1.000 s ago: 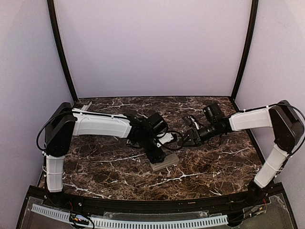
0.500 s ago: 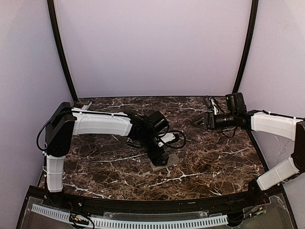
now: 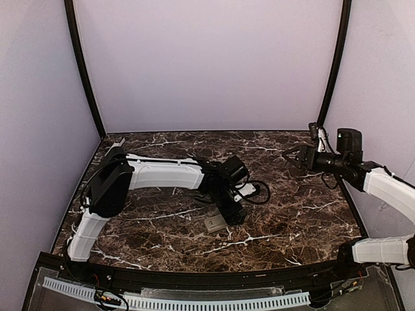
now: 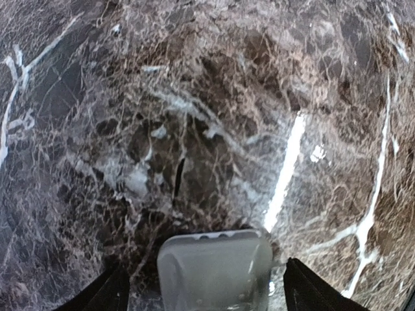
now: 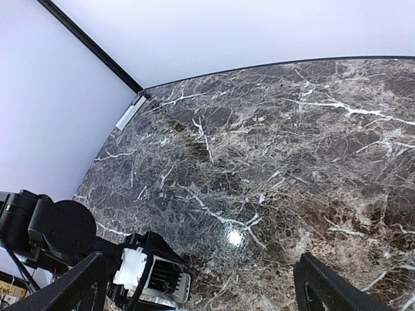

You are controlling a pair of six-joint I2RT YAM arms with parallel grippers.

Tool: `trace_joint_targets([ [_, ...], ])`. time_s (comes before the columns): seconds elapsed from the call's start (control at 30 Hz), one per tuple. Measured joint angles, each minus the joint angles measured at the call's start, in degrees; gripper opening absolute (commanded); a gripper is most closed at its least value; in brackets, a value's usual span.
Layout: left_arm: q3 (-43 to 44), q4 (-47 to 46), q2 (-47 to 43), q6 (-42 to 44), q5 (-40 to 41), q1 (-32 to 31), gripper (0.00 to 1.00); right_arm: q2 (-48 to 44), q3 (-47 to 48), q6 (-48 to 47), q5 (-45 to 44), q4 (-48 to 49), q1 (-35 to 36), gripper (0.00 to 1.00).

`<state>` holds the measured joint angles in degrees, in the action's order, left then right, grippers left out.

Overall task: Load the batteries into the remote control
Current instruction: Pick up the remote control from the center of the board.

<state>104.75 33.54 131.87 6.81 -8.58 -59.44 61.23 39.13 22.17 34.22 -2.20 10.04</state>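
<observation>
Light, stiff and likely slippery, the remote [image 3: 215,224] lies near the table's [image 3: 298,220] middle between the left gripper's [image 4: 204,269] spread, untouching jaws, best pinched across its long sides; the right gripper [image 3: 290,157] hangs parted, empty.

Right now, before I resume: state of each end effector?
Left end effector: open, straddling a pale rounded object, not clamped on it.
Right end effector: open, holding nothing.
</observation>
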Motion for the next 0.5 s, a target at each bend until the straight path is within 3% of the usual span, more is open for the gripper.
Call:
trace_joint_targets([
  [0.23,5.4,2.1,3.2,-0.4,0.8,-0.4,0.56,-1.5,-0.9,0.9,0.1,0.5,-1.3,0.99],
  [0.5,8.3,6.5,4.2,-0.6,0.9,-0.4,0.45,-1.5,-1.0,0.8,1.0,0.5,-1.4,0.99],
])
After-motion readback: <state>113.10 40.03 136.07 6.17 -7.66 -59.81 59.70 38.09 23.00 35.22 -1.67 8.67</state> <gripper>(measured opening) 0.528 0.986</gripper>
